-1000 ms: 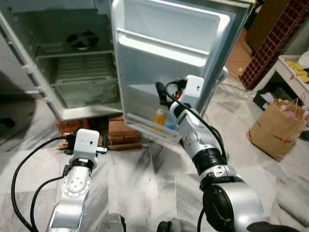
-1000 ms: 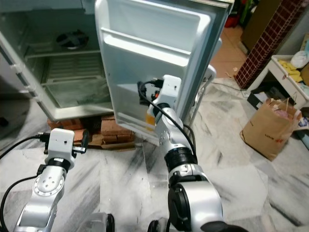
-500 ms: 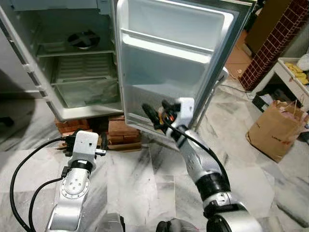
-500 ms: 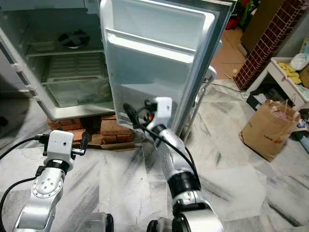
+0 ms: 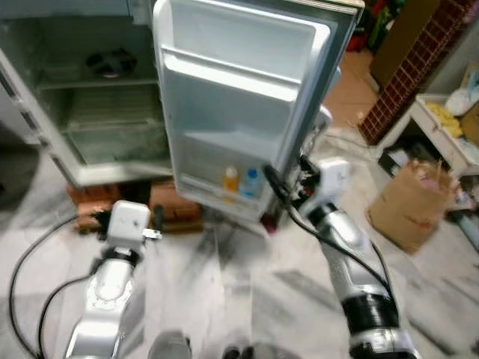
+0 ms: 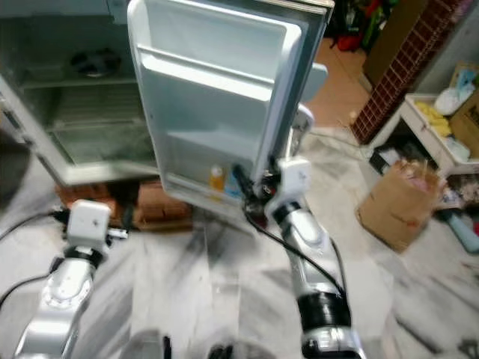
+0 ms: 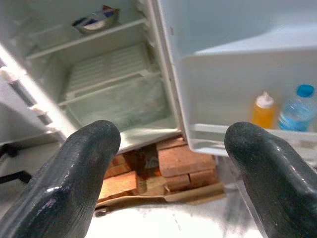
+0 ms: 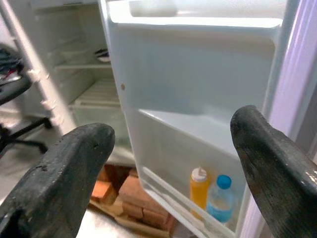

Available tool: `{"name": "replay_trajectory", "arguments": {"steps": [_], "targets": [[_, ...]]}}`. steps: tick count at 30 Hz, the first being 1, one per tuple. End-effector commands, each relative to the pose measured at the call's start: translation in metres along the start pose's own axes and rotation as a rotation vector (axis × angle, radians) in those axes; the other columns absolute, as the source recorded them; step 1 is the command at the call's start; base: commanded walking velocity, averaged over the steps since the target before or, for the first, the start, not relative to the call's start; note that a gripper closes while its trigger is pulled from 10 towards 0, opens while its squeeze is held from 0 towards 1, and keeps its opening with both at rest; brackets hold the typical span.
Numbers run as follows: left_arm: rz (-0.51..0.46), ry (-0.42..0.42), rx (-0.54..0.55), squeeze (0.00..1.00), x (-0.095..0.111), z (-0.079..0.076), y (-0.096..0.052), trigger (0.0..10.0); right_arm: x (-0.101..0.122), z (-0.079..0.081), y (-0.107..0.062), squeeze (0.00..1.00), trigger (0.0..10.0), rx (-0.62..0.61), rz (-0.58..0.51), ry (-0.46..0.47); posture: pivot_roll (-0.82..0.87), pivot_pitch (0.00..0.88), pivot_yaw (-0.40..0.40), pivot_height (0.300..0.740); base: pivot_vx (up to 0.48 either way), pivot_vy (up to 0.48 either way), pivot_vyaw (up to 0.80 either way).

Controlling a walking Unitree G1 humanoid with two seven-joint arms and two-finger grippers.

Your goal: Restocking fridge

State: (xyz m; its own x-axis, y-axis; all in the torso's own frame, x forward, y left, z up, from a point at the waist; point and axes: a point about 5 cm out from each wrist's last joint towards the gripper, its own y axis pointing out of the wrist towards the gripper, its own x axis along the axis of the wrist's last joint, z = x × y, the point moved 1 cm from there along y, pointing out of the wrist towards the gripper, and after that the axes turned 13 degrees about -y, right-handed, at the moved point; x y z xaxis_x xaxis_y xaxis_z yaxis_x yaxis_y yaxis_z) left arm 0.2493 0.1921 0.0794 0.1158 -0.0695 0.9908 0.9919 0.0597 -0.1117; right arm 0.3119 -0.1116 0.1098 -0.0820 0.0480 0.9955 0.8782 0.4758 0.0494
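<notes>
Marble floor [image 5: 247,277], open fridge [image 5: 112,90] on bricks [image 7: 183,161]; both grippers' fingers spread, empty.

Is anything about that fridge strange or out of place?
Yes: the fridge stands on loose red bricks rather than the floor, an odd prop. Its door hangs open, with the orange bottle and blue-capped bottle upright on the lowest shelf.

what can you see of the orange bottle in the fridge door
The orange bottle is small, looks plastic, and has a whitish nozzle cap over an orange body. It stands upright in the lowest shelf of the open fridge door, behind the shelf's clear front rail, which hides its base. A blue-capped water bottle stands close beside it; whether they touch is unclear. Neither pincer holds it.
</notes>
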Motion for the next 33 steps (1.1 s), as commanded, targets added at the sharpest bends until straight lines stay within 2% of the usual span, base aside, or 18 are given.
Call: {"name": "replay_trajectory", "arguments": {"steps": [1,6,9,12,15,20,26,27,30,33], "targets": [[-0.006,-0.013,-0.018,0.00,0.001,-0.006,-0.001,10.0,-0.005,-0.010,-0.014,0.00,10.0,0.005,0.040,-0.032,0.13,0.104,-0.071,0.740,0.472,0.000,0.00],[0.000,-0.027,0.013,0.00,0.001,-0.001,-0.001,10.0,-0.006,-0.004,-0.022,0.00,10.0,0.013,0.043,-0.052,0.13,0.102,-0.076,0.740,0.480,0.000,0.66],[0.000,-0.021,0.016,0.00,0.001,0.000,-0.001,10.0,-0.007,0.002,-0.027,0.00,10.0,-0.030,0.047,-0.027,0.14,0.101,-0.074,0.740,0.480,0.000,0.76],[0.002,-0.021,0.015,0.00,0.001,-0.001,-0.002,10.0,-0.006,0.007,-0.029,0.00,10.0,-0.059,0.030,-0.052,0.14,0.101,-0.073,0.740,0.480,0.000,0.74],[-0.005,-0.025,0.025,0.00,0.001,0.000,-0.002,10.0,-0.005,0.003,-0.028,0.00,10.0,-0.121,0.026,-0.061,0.14,0.101,-0.073,0.740,0.480,0.000,0.64],[-0.012,-0.033,0.036,0.00,0.002,-0.001,-0.002,10.0,0.001,-0.020,-0.026,0.00,10.0,-0.306,0.023,-0.026,0.14,0.094,-0.075,0.740,0.192,0.000,0.22],[-0.004,-0.037,0.031,0.00,0.000,-0.002,-0.003,10.0,-0.002,-0.025,-0.031,0.00,10.0,-0.337,0.034,-0.028,0.14,0.095,-0.080,0.740,0.000,0.000,0.00],[-0.004,-0.039,0.031,0.00,0.000,-0.002,-0.004,10.0,-0.003,-0.024,-0.033,0.00,10.0,-0.322,0.037,-0.024,0.14,0.097,-0.083,0.740,0.000,0.000,0.00],[-0.003,-0.044,0.031,0.00,-0.001,-0.003,-0.005,10.0,-0.006,-0.007,-0.035,0.00,10.0,-0.145,0.046,0.048,0.14,0.100,-0.086,0.740,0.000,0.000,0.00],[-0.004,-0.049,0.030,0.00,-0.001,-0.004,-0.005,10.0,-0.008,0.019,-0.042,0.00,10.0,0.137,0.065,0.175,0.14,0.103,-0.084,0.740,0.000,0.000,0.00]]}}
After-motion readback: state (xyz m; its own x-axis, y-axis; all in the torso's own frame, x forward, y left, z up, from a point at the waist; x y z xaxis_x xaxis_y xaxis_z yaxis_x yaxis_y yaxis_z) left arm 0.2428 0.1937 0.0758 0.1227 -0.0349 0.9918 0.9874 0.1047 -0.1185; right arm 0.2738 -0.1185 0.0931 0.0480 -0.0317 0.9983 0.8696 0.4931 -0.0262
